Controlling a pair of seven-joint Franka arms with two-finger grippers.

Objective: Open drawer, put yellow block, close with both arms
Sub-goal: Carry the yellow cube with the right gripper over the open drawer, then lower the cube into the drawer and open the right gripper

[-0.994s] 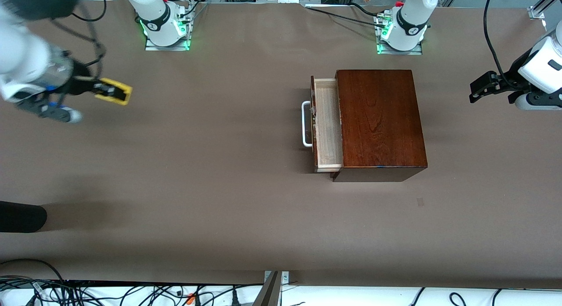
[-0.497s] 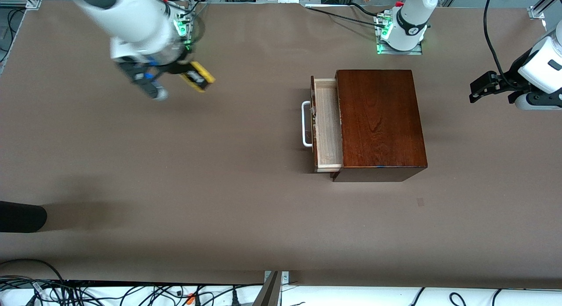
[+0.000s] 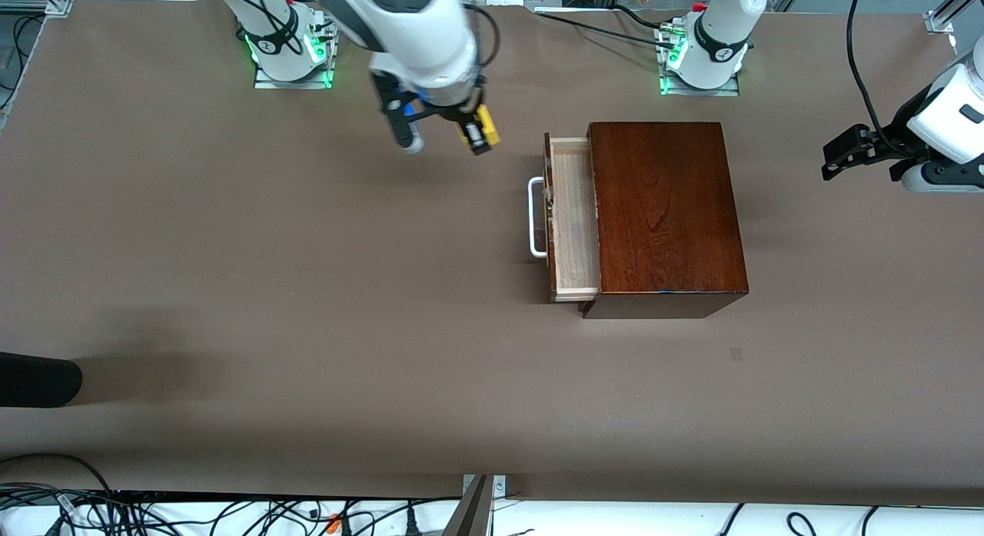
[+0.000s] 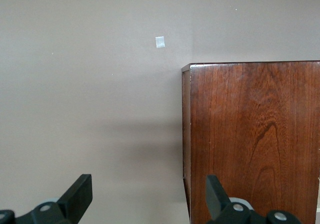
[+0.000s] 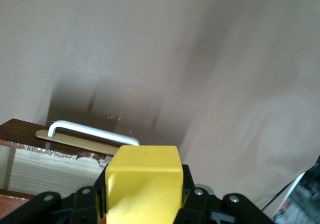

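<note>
The dark mahogany box (image 3: 665,213) stands on the table with its drawer (image 3: 575,217) pulled out toward the right arm's end, its pale tray bare, its white handle (image 3: 536,217) showing. My right gripper (image 3: 477,134) is shut on the yellow block (image 3: 482,127) and holds it above the table beside the drawer. In the right wrist view the yellow block (image 5: 144,184) sits between the fingers, with the handle (image 5: 92,132) and the drawer tray (image 5: 55,169) to the left of it. My left gripper (image 3: 842,153) is open and waits at the left arm's end; its wrist view shows the box top (image 4: 255,139).
A small pale mark (image 3: 736,354) lies on the brown table nearer the front camera than the box. A black object (image 3: 34,379) juts in at the right arm's end. Cables lie along the table's front edge.
My right arm has swung with the yellow block from the right arm's end of the table toward the open drawer. The left arm, box and drawer have not moved.
</note>
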